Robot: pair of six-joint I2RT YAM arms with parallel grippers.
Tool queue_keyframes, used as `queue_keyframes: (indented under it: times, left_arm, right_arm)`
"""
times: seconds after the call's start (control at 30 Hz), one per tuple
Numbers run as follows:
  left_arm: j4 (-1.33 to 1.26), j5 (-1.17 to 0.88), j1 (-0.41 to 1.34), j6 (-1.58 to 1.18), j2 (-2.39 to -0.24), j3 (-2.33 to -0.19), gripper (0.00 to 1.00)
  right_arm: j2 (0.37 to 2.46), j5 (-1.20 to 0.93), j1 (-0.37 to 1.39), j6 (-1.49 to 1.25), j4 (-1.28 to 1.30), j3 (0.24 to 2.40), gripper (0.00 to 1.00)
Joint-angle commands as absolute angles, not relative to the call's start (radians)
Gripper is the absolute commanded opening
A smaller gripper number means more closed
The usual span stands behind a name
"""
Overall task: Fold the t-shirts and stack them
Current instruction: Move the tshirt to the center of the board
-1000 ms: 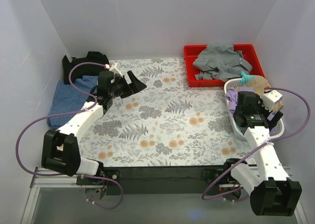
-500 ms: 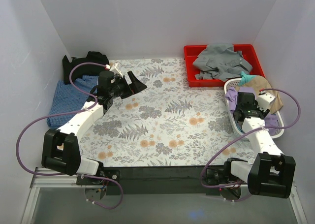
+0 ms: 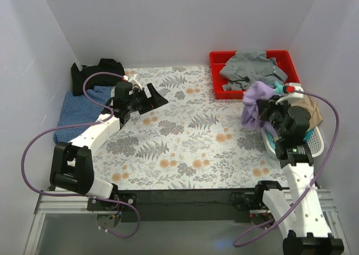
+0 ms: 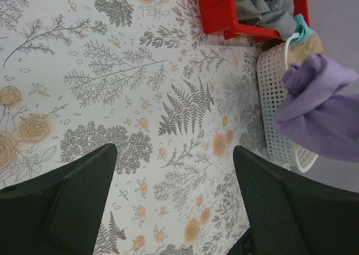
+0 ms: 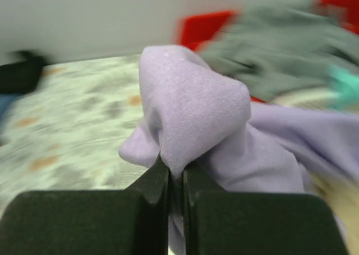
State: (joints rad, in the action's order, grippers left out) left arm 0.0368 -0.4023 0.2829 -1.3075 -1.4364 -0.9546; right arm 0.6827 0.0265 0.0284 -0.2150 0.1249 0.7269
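The right end effector point(image 5: 175, 175) is clenched on a fold of the lilac t-shirt point(image 5: 193, 106), both jaws pinching the cloth tight between them. From above, the shirt hangs in a crumpled bunch just over the left rim of the white basket point(image 3: 315, 148), at the counter's 3 o'clock side. Its long axis runs roughly up and down from the pinch, nowhere near flat.

The floral counter point(image 3: 185, 137) lies at 9 o'clock from the bunch, and that, I'd judge, is the way the shirt must travel to be spread.

Across at 10 o'clock, the left end effector point(image 3: 154, 96) hovers with its jaws spread wide and empty, pointing towards 3 o'clock. It is well apart from the lilac cloth, so the right arm is plainly the nearer.

The blue checked t-shirt point(image 3: 76, 112) lies at the 9 o'clock edge, the black t-shirt point(image 3: 98, 70) just beyond it. A grey garment point(image 3: 252, 67) fills the red tray point(image 3: 216, 75) at 1 o'clock.
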Motion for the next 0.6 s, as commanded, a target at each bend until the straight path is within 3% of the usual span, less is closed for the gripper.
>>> queue_keyframes:
  times: [0.0,0.2,0.33,0.5,0.57]
  left_arm:
    - [0.037,-0.370,0.282,-1.316,-1.407,-0.985,0.83]
    - [0.060,-0.296,0.281,-1.328,-1.349,-0.991,0.84]
    - [0.106,-0.198,0.279,-1.341,-1.287,-0.989,0.87]
    - [0.159,-0.049,0.275,-1.335,-1.178,-0.971,0.98]
    - [0.173,-0.012,0.275,-1.330,-1.128,-0.948,0.98]
  right_arm:
    - [0.816,-0.756,0.087,-0.314,-0.146,0.848,0.01]
    - [1.086,-0.990,0.434,-0.285,-0.170,1.111,0.01]
    - [1.259,-1.005,0.687,-0.247,-0.173,1.282,0.01]
    - [1.342,-0.951,0.773,-0.213,-0.184,1.328,0.01]
    - [1.353,-0.814,0.769,-0.192,-0.166,1.287,0.01]
